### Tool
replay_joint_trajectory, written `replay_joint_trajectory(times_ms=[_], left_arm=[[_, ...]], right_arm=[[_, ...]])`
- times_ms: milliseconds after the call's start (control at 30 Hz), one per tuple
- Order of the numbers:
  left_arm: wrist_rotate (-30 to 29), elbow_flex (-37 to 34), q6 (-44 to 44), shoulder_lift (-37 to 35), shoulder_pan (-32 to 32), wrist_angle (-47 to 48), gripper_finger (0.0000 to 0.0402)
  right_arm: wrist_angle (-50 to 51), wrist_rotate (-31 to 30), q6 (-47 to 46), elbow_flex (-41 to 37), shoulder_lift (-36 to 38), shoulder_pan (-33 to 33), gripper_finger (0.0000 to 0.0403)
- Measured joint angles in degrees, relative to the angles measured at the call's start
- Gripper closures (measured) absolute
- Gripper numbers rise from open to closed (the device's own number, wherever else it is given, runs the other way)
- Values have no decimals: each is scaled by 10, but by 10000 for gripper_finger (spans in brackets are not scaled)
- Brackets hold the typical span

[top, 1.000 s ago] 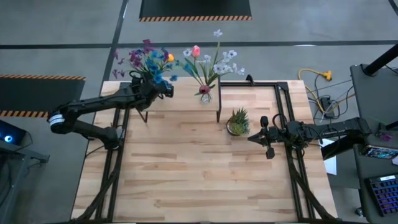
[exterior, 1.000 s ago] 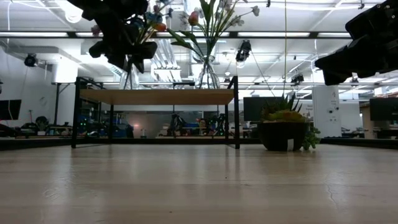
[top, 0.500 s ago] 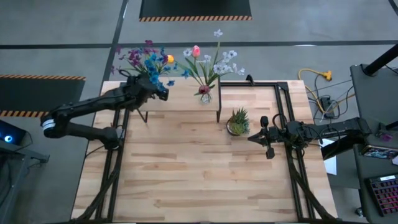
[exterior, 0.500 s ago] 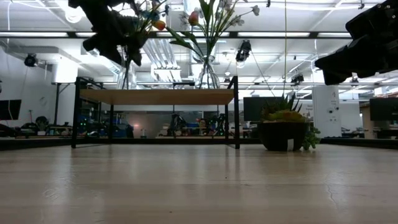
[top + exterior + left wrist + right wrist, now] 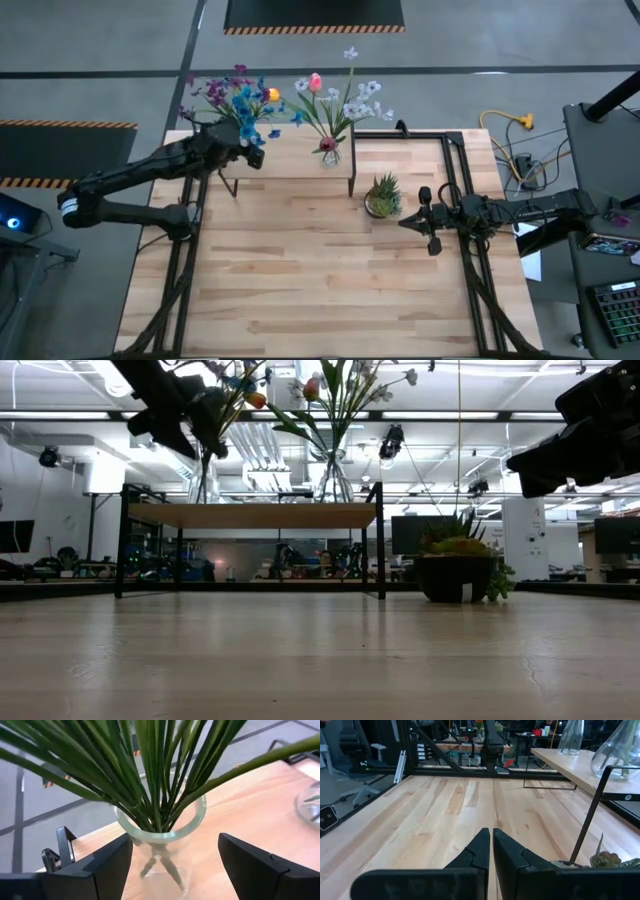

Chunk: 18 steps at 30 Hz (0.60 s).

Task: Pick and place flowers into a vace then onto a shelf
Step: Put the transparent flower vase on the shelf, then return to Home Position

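The flowers (image 5: pixel 238 98) stood bunched in a clear glass vase (image 5: pixel 161 851) at the left end of the shelf (image 5: pixel 290 160), green stems fanning up out of the rim and blue, purple and orange blooms spread above the shelf's back corner. Farther along the shelf, near its right end, a second vase (image 5: pixel 330 153) held pink and white blooms. The left gripper (image 5: pixel 248 152) hung just beside the first vase on the shelf's left side, its two dark fingers (image 5: pixel 95 870) spread wide to either side of the glass, clear of it and holding nothing. Off the shelf's right front corner a small spiky potted plant (image 5: pixel 383 196) sat on the table (image 5: pixel 300 290). Beyond the plant, farther from the shelf, the right gripper (image 5: pixel 428 215) waited low over the table, its jaws pressed together and empty.
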<state>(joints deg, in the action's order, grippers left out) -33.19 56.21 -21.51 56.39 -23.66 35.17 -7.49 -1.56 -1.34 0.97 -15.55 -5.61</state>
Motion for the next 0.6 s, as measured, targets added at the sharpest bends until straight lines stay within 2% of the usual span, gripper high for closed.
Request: replay_joint_trajectory(times_ms=[267, 367, 600], left_arm=[[13, 0, 0, -65, 0, 47, 125], [35, 0, -2, -97, 5, 63, 125], [82, -34, 15, -176, 87, 53, 132]], right_arm=[[-1, 1, 0, 0, 0, 0, 390], [-8, 0, 7, 0, 0, 0, 390], [-9, 0, 16, 0, 0, 0, 390]])
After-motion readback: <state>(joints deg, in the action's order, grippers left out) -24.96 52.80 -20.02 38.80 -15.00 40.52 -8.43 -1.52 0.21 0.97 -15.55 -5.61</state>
